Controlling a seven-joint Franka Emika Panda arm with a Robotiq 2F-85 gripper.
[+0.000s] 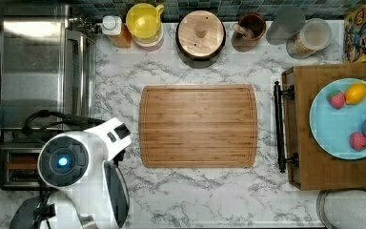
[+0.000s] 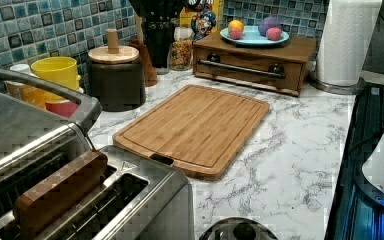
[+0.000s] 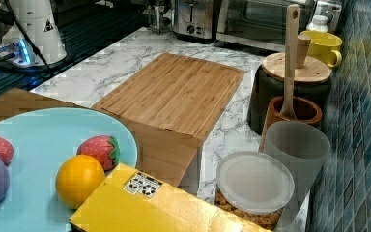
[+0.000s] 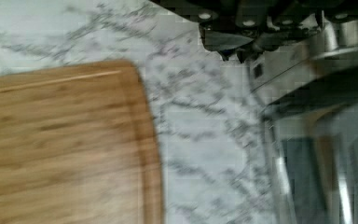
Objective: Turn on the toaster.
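The toaster [image 2: 130, 200] stands at the counter's end beside the oven [image 2: 25, 135], with a brown slice [image 2: 60, 192] upright in one of its two slots; in the top view it lies at the top view's lower left [image 1: 14, 164], partly under the white arm [image 1: 83, 167]. In the wrist view the gripper [image 4: 235, 49] hangs high above the counter between the toaster and the board, its fingertips [image 4: 226, 46] close together and apparently empty, though blur leaves it unclear whether the jaws are fully closed. Away from the jaws, across a strip of bare marble counter [image 4: 200, 140], lies the wooden cutting board [image 4: 65, 144]. Farther off sit a yellow mug [image 1: 144, 21], a lidded dark canister [image 1: 200, 38] and a blue plate [image 1: 333, 126] of toy fruit.
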